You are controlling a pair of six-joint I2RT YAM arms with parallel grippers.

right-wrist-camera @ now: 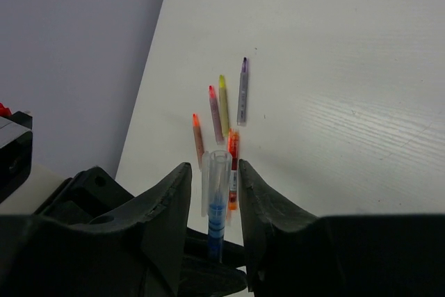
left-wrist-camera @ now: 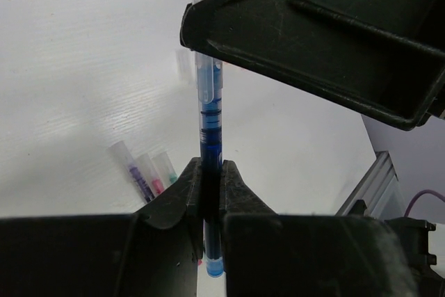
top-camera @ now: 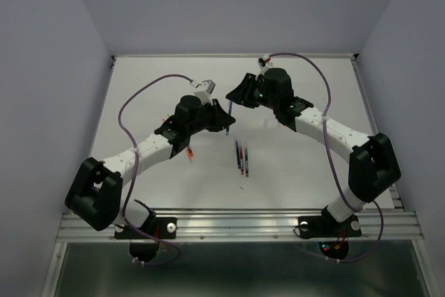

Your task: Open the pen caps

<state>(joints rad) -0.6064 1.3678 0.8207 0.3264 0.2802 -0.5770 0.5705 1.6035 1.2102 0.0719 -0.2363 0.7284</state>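
Observation:
My left gripper (left-wrist-camera: pixel 211 180) is shut on a blue pen (left-wrist-camera: pixel 211 137) and holds it upright above the table; it also shows in the top view (top-camera: pixel 221 119). The pen's clear cap (right-wrist-camera: pixel 215 175) is on its upper end. My right gripper (right-wrist-camera: pixel 214 182) is open, with one jaw on each side of the cap and a small gap on both sides. In the left wrist view one right finger (left-wrist-camera: pixel 313 39) crosses in front of the cap (left-wrist-camera: pixel 210 85). In the top view the right gripper (top-camera: pixel 238 95) meets the left one at mid-table.
Three capped pens, purple, pink and green (left-wrist-camera: pixel 147 172), lie together on the white table (top-camera: pixel 306 165), also seen from above (top-camera: pixel 240 156). Several more pens, orange, red, yellow and grey (right-wrist-camera: pixel 222 113), lie near the table's left side under the left arm (top-camera: pixel 189 152).

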